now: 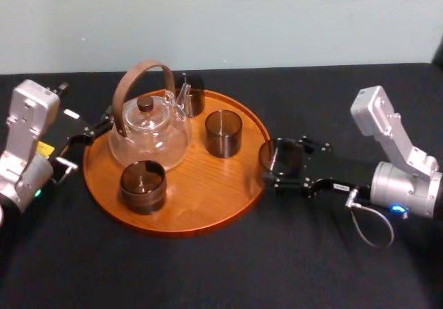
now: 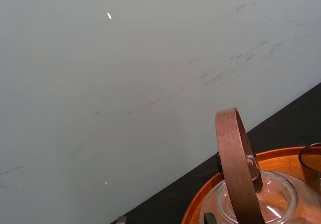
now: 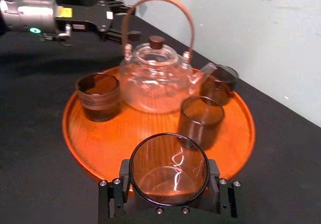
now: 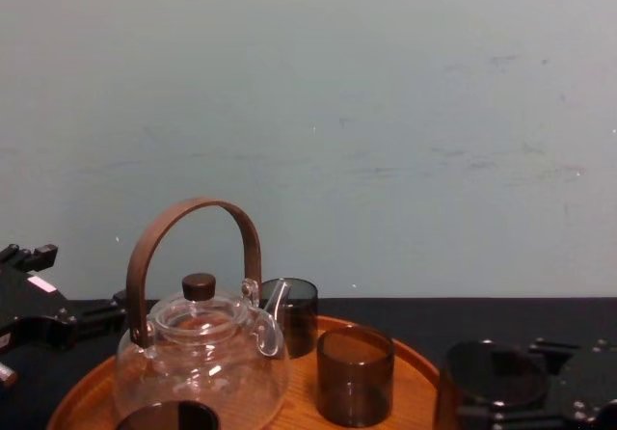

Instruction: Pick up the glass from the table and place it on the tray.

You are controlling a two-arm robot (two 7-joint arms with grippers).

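A smoky brown glass (image 3: 169,169) sits between the fingers of my right gripper (image 3: 169,186), which is shut on it. In the head view this glass (image 1: 280,156) is at the right rim of the round orange-brown wooden tray (image 1: 201,208), overlapping the rim's edge. The right gripper (image 1: 278,165) reaches in from the right over the black table (image 1: 208,274). My left gripper (image 1: 90,130) stands open by the tray's left rim, left of the teapot, with nothing in it.
On the tray stand a glass teapot (image 1: 149,132) with a tall wooden handle and three more dark glasses: front left (image 1: 143,186), centre right (image 1: 223,134) and back (image 1: 190,91). Bare wood shows at the tray's front right. A pale wall rises behind the table.
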